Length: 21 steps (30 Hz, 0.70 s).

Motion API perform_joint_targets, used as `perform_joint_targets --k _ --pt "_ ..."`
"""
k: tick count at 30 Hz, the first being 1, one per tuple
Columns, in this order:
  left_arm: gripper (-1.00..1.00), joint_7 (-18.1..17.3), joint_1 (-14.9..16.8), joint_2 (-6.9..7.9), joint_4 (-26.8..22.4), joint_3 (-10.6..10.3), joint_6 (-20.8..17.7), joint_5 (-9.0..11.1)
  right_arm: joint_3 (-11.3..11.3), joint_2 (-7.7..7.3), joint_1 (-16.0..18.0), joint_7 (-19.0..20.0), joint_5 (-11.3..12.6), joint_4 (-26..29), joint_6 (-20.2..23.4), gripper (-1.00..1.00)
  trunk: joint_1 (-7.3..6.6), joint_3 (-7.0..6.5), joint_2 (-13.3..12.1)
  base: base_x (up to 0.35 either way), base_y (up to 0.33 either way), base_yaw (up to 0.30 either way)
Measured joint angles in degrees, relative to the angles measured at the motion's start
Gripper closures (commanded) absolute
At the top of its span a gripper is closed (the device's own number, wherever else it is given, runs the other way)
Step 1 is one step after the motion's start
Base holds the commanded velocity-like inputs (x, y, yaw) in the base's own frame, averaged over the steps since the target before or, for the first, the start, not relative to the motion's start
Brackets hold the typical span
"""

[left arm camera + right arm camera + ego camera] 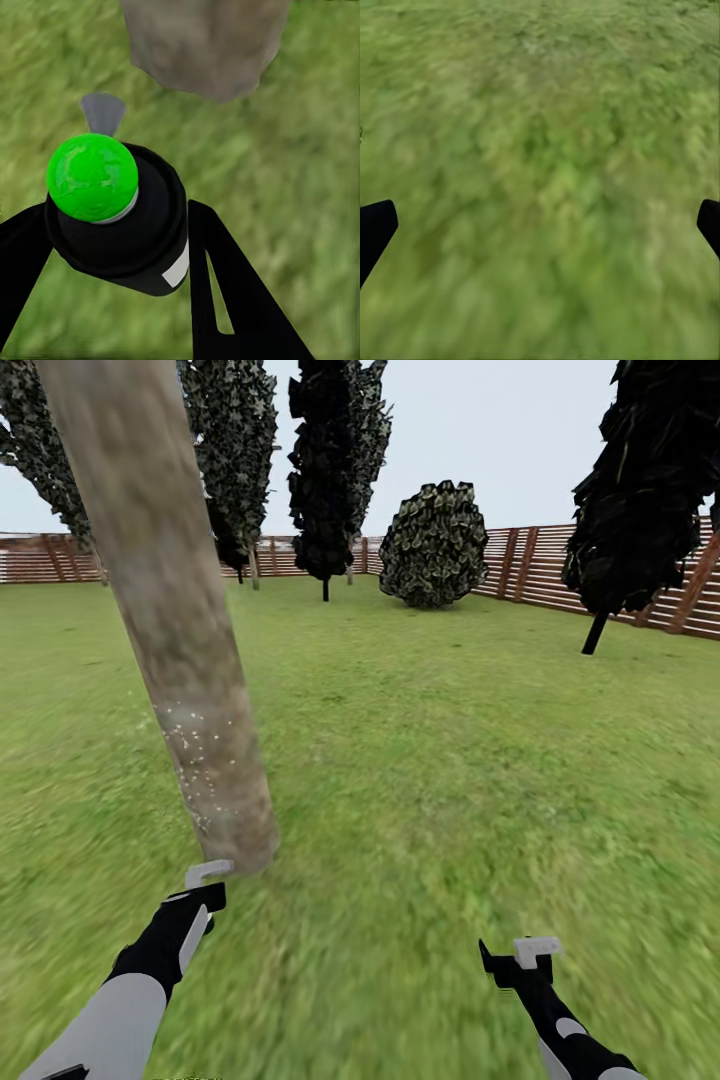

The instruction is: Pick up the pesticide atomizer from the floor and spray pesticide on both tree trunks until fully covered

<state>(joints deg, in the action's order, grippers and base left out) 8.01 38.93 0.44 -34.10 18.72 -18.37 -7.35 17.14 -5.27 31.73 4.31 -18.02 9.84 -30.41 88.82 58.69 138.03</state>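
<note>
A thick mottled grey-tan tree trunk leans across the left of the head view, its base on the grass just ahead of my left gripper. White pesticide specks dot the trunk's lower part. In the left wrist view the black pesticide atomizer, with its green top and white label, sits clamped between both black fingers, pointing at the trunk base. My right gripper hovers over bare grass, its fingertips spread wide with nothing between them.
The lawn stretches away to a brown slat fence. A round dark bush stands at the back, dark trees rise beside it, and another dark tree stands at the right.
</note>
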Motion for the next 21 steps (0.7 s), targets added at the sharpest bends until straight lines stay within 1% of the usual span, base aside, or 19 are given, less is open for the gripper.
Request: perform_joint_targets --k 8,10,15,21 --pt "1.00 0.00 0.00 0.09 0.00 0.18 -0.03 0.06 0.00 0.00 0.00 0.00 0.00 0.00 0.00 -1.00 0.00 0.00 0.00 0.209 -0.215 0.277" --pt "1.00 0.00 0.00 0.09 0.00 0.22 -0.01 0.07 0.00 0.00 0.01 0.00 0.00 0.00 0.00 -1.00 0.00 0.00 0.00 0.237 -0.198 0.192" --pt "1.00 0.00 0.00 0.09 0.00 0.23 0.00 0.09 0.00 0.00 0.00 0.00 0.00 0.06 0.00 -1.00 0.00 0.00 0.00 0.221 -0.204 0.019" --pt "1.00 0.00 0.00 0.09 0.00 0.26 0.00 0.16 0.00 0.09 0.00 0.00 0.00 0.05 0.00 -1.00 0.00 0.00 0.00 0.097 -0.258 0.000"
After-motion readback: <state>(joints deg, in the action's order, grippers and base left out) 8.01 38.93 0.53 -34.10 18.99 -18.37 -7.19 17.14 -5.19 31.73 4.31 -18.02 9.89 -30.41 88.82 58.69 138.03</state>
